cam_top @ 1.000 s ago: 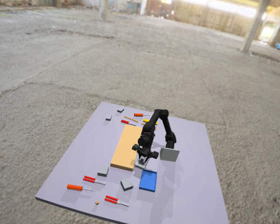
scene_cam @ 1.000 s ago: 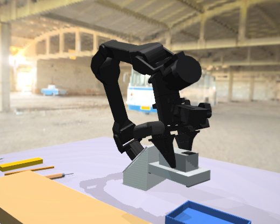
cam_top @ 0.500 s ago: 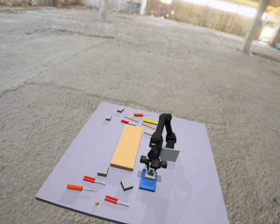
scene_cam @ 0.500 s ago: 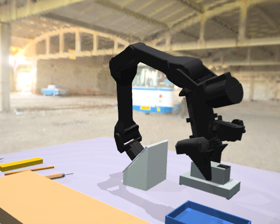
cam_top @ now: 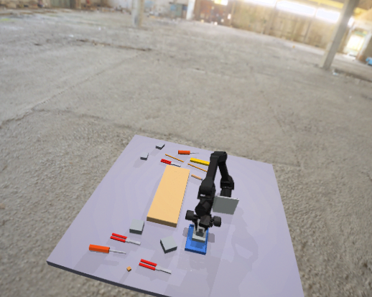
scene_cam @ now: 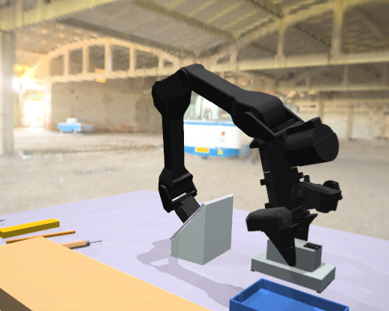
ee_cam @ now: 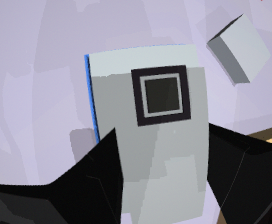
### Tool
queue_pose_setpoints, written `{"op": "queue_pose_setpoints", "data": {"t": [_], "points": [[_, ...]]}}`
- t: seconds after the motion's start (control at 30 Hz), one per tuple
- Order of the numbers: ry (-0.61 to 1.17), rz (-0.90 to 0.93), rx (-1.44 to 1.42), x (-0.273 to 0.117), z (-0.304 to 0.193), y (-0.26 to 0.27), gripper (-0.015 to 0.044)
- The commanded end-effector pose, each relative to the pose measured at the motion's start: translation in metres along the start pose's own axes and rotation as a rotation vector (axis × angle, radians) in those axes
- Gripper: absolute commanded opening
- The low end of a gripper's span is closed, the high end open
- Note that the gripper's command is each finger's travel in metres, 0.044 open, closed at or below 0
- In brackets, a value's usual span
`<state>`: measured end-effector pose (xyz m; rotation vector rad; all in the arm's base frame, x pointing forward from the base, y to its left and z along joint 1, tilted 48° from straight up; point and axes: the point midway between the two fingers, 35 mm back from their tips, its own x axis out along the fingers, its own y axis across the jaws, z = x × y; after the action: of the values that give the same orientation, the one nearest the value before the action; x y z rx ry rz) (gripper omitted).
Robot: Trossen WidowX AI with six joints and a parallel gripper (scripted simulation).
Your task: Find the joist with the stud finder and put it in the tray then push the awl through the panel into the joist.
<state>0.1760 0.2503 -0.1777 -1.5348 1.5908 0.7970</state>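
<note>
The grey stud finder (cam_top: 199,237) (scene_cam: 293,273) (ee_cam: 157,150), with a dark square screen, is level in my gripper (cam_top: 200,231) (scene_cam: 300,252) (ee_cam: 153,128). The gripper is shut on its raised body. It hangs a little above the blue tray (cam_top: 195,249) (scene_cam: 272,300) (ee_cam: 91,100), over its end nearer the arm base in the top view. It hides most of the tray in the wrist view. The tan floor panel (cam_top: 169,195) (scene_cam: 62,274) lies beside the tray. The awl (cam_top: 196,176) (scene_cam: 75,244), with a light wooden handle, lies beyond the panel's far end. No joist shows.
The grey wedge base (cam_top: 225,205) (scene_cam: 218,229) stands behind the tray. Grey blocks (cam_top: 136,227) (cam_top: 168,244) lie near the panel and tray. A yellow bar (cam_top: 200,161) (scene_cam: 28,227) and thin sticks lie near the awl. Red-handled tools (cam_top: 147,265) and an orange screwdriver (cam_top: 99,248) lie at the front.
</note>
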Motion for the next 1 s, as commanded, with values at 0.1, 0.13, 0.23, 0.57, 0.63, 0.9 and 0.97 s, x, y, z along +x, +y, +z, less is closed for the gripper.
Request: {"op": "queue_pose_setpoints", "data": {"t": [0.1,0.13,0.23,0.57,0.63,0.9,0.97], "points": [[-0.004,-0.004,-0.002,0.014,-0.003,-0.001,0.0000],[-0.004,-0.004,-0.002,0.016,-0.004,-0.001,0.0000],[-0.004,-0.004,-0.002,0.021,-0.005,-0.001,0.0000],[-0.003,-0.004,-0.002,0.039,-0.011,-0.001,0.0000],[-0.003,-0.004,-0.002,0.043,-0.013,-0.001,0.0000],[-0.003,-0.004,-0.002,0.053,-0.017,0.000,0.0000],[-0.003,-0.004,-0.002,0.055,-0.017,0.000,0.0000]]}}
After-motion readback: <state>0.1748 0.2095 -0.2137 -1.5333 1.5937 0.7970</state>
